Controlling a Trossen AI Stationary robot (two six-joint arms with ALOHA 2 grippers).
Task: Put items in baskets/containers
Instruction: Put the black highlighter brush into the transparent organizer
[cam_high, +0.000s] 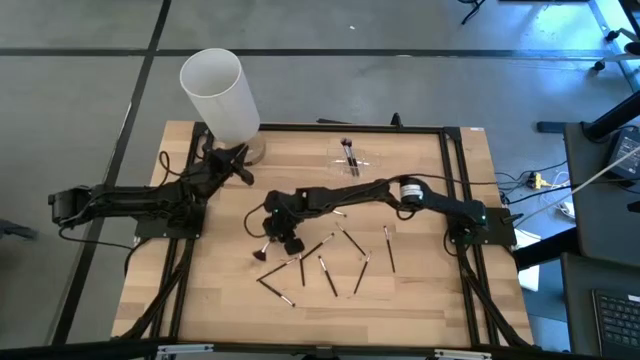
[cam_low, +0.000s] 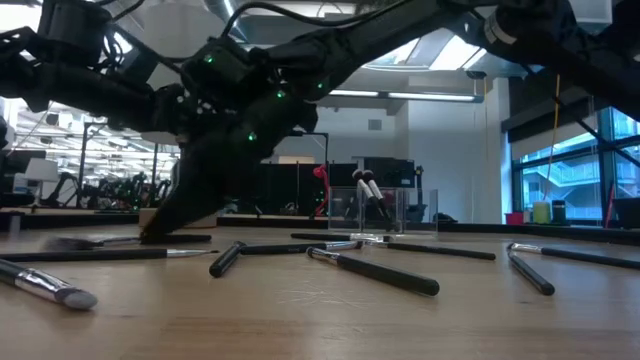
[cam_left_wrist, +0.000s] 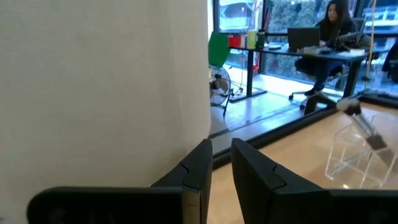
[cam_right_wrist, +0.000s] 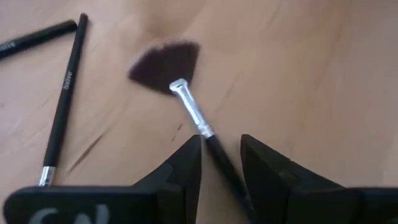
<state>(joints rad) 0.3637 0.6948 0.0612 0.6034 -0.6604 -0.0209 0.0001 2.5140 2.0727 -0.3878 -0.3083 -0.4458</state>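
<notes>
My right gripper (cam_right_wrist: 221, 152) straddles the slim black handle of the fan-headed makeup brush (cam_right_wrist: 180, 87), which lies flat on the pale wooden table (cam_high: 420, 300); whether the fingers pinch it I cannot tell. My left gripper (cam_left_wrist: 221, 155) waits, fingers narrowly parted around nothing, beside the smooth white cylinder (cam_high: 220, 92). The clear plastic organizer (cam_high: 352, 157) stands near the far edge.

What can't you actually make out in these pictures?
- Right claw: the fan brush handle runs between its fingers; contact can't be judged.
- Clear organizer: top view too small to count compartments or brushes.
- White cylinder: fills the left half of the left wrist view, hiding the table behind.
- Left claw: nothing visible between its fingers.
</notes>
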